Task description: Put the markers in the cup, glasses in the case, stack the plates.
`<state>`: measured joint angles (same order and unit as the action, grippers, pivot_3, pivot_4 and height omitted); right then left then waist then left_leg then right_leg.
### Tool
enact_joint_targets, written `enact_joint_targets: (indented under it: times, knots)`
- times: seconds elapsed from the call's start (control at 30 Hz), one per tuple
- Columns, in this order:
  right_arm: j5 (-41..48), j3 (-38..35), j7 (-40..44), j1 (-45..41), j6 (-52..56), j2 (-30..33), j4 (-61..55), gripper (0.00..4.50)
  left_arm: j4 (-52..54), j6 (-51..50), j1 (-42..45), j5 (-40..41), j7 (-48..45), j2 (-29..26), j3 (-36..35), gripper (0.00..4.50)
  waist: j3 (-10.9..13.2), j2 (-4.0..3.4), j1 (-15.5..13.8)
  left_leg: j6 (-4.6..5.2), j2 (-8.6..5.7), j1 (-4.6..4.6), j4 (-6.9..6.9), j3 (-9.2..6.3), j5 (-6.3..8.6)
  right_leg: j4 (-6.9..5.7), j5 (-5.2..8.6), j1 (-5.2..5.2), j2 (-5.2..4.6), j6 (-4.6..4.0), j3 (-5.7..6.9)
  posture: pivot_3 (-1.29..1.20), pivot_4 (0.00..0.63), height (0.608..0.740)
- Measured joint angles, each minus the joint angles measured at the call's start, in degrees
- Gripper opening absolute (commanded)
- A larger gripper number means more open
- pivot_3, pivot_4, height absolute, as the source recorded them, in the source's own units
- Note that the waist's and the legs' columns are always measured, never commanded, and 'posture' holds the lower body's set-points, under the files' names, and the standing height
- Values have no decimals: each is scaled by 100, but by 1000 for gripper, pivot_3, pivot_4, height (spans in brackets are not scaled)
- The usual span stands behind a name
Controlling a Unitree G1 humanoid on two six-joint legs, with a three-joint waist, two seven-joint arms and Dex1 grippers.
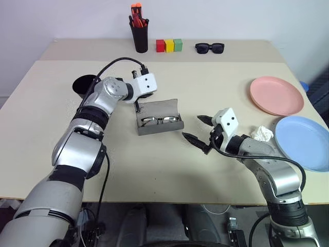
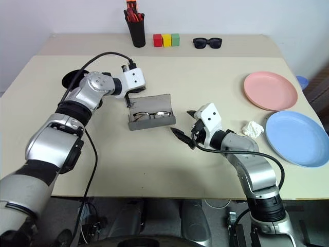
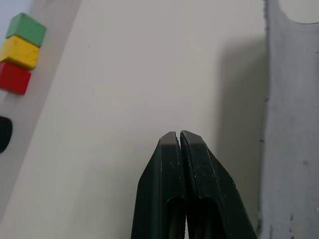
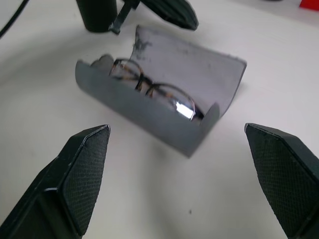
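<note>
Nearest the robot, a broad bare stretch of the beige table [image 1: 169, 175] ran along its front edge, with free room between the two arms. The right gripper [image 1: 200, 128] hung just above the table with its fingers [image 4: 82, 169] spread wide and nothing between them, pointing toward the grey case [image 1: 160, 119], near it but apart. A crumpled white tissue [image 1: 261, 134] lay by the right forearm, just beside the light blue plate [image 1: 304, 141], which sat at the table's right edge; the pink plate [image 1: 276, 95] lay behind it, the two rims close, not stacked. The case lay open mid-table, lid tilted back, with the wire-rimmed glasses [image 1: 157, 120] resting inside its tray. The left gripper [image 3: 180, 142] stood at the case's far left corner, beside the raised lid, its fingers pressed together with nothing visibly between them; whether it touched the lid could not be told. Further left, the black cup [image 1: 85, 85] sat near the left edge, partly hidden by the left arm. Open surface spread from the case to the far strip, where a black pen holder [image 1: 139, 36] with red-orange markers, three coloured blocks [image 1: 169, 45] and dark sunglasses [image 1: 209, 48] stood in a row near the pale wall.
</note>
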<state>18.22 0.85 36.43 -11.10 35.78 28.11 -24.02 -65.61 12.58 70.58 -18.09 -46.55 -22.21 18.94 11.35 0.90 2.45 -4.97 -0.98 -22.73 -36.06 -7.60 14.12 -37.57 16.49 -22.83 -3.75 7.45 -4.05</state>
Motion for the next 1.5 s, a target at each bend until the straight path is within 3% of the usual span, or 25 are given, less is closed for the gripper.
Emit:
enact_joint_targets:
  times: [0.43,0.6,0.97,1.27,1.5]
  knots:
    - [306,-710,295,433,-215,530,10,4456,-2,52,-85,-17,-318,-3,0,47,0,0,-3,0,0,0,-4,0,0,-2,0,1,0,0,0,0,150,740]
    - [339,-1070,303,682,-234,713,15,4456,347,97,-336,167,-905,-38,-67,47,0,0,4,1,0,5,-3,0,0,-3,0,5,0,0,-1,0,150,740]
    - [344,-1086,265,790,-306,716,21,4456,2795,-847,-1525,990,-2318,-275,-268,47,-2,-3,-9,1,1,20,-7,-1,0,-6,0,21,-1,0,-1,0,150,740]
    - [339,-1150,340,790,-410,807,204,4456,4735,-1702,-2554,1210,-2497,-610,-216,47,-3,-4,-8,1,1,31,-8,-2,0,-6,0,32,-1,-1,-2,0,150,740]
    - [324,-1206,215,792,-411,854,314,4456,5253,-1810,-2948,1242,-2124,-703,-255,47,-6,-8,-4,1,2,37,-11,-1,0,-6,0,40,-2,-1,-2,0,150,740]
